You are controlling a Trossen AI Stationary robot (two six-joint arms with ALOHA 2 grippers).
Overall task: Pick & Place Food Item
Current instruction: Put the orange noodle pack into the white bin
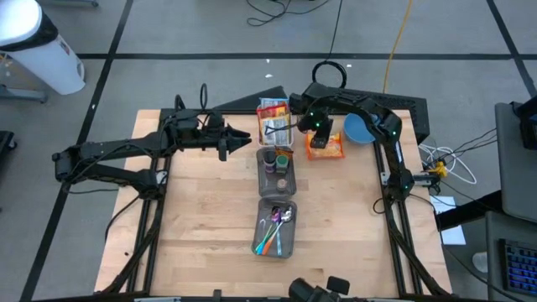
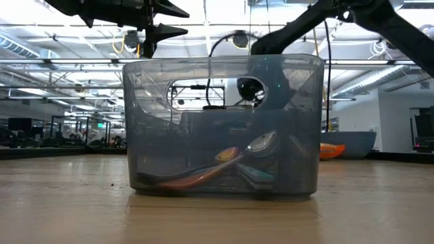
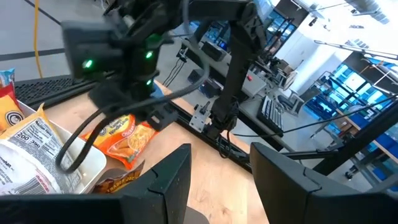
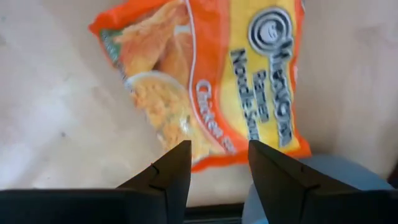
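Observation:
An orange noodle packet (image 4: 211,74) lies flat on the wooden table (image 1: 210,218), near its far right part (image 1: 327,148), beside a blue bowl (image 1: 359,127). My right gripper (image 4: 217,149) points steeply down over the packet's edge nearest the bowl. It is open, one finger on each side of that edge, and I see no touch. My left gripper (image 3: 221,152) is open and holds nothing. It hangs level, high above the table's far middle (image 1: 247,139), pointing toward the right arm.
A white tray (image 1: 273,117) of food packets stands at the far middle. A grey bin (image 1: 279,164) with cups sits in the centre. Another grey bin (image 1: 277,226) with spoons and utensils stands nearer the front edge. Bare wood lies to the left and right.

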